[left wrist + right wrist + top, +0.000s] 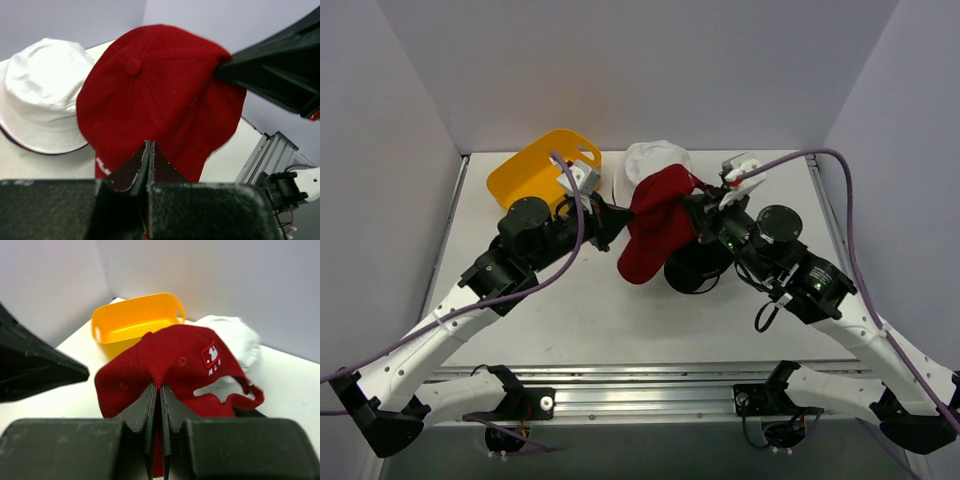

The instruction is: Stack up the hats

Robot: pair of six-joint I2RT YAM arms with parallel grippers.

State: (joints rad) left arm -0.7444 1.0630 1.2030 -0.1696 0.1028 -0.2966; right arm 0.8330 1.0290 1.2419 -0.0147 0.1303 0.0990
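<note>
2 claws (150,148) (159,390), opp. edges, red cap (655,225)

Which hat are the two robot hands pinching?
The red cap: both the left gripper and right gripper are shut on it. The white hat and black cap are not gripped.

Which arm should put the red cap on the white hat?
Probably right. The left pincer and right pincer are both shut on the red cap, but the right one pinches near its logo, closest to the white hat.
</note>
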